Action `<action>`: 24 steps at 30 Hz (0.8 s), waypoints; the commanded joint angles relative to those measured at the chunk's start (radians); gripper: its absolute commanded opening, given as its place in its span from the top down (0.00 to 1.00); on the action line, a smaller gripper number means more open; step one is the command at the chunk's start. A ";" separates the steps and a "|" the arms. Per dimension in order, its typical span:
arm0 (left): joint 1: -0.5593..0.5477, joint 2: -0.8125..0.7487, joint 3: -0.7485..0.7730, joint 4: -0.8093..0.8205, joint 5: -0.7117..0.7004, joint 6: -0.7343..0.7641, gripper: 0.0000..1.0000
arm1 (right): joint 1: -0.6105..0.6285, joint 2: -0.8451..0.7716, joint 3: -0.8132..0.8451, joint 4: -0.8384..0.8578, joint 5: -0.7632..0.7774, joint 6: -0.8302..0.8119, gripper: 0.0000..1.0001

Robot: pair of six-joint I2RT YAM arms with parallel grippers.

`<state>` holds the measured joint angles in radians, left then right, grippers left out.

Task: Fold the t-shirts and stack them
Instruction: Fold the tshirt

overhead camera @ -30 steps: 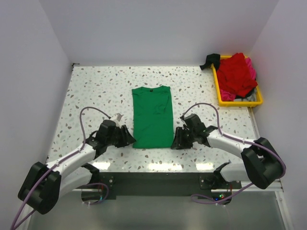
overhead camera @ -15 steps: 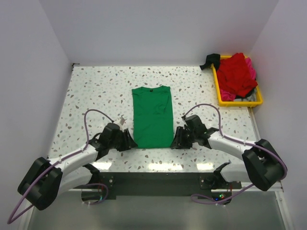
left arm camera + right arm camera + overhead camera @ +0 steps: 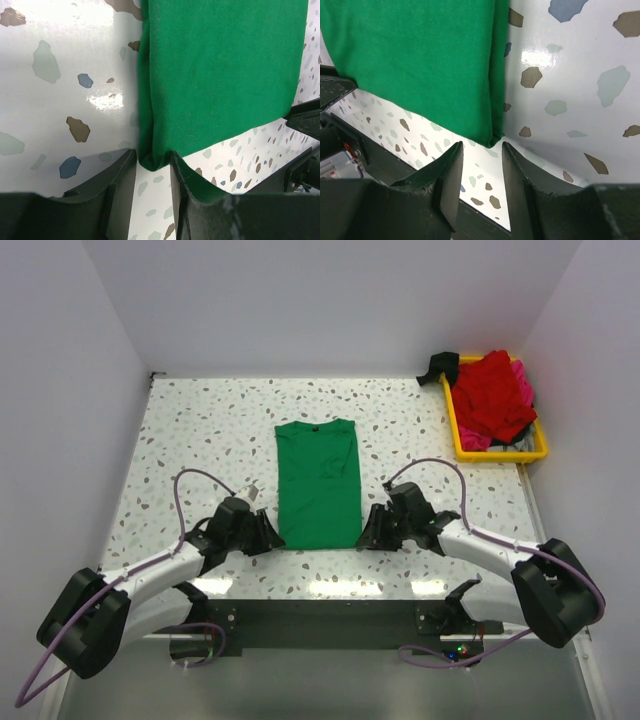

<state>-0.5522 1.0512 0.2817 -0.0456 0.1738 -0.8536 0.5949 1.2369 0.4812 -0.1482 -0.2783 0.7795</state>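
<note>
At the near edge, the left gripper (image 3: 154,161) straddles the near-left hem corner of the green t-shirt (image 3: 318,485). Cloth fills its narrow gap, but whether it is truly pinched I cannot tell. The right gripper (image 3: 482,150) stands spread, with the near-right corner just ahead of its fingertips. The shirt lies flat and straight-edged mid-table (image 3: 200,430) — speckled surface shows wide on either side. At the far right, a red t-shirt (image 3: 493,390) and a pink t-shirt (image 3: 474,441) are heaped in the yellow tray (image 3: 455,435).
</note>
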 commanded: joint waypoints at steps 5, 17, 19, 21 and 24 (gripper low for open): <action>-0.006 -0.007 -0.019 0.030 -0.022 -0.016 0.64 | 0.003 0.012 -0.033 0.097 0.025 0.040 0.59; -0.017 0.003 -0.050 0.093 -0.004 -0.051 0.71 | 0.002 0.018 -0.075 0.144 0.037 0.072 0.63; -0.018 0.004 -0.055 0.099 -0.003 -0.055 0.73 | 0.003 0.021 -0.078 0.154 0.044 0.073 0.63; -0.018 0.004 -0.055 0.102 -0.002 -0.056 0.75 | 0.003 0.025 -0.079 0.176 0.044 0.075 0.64; -0.020 0.004 -0.055 0.102 -0.002 -0.058 0.76 | 0.002 0.030 -0.081 0.194 0.044 0.081 0.66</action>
<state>-0.5644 1.0515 0.2379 0.0311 0.1711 -0.8993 0.5949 1.2579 0.4118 -0.0212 -0.2676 0.8452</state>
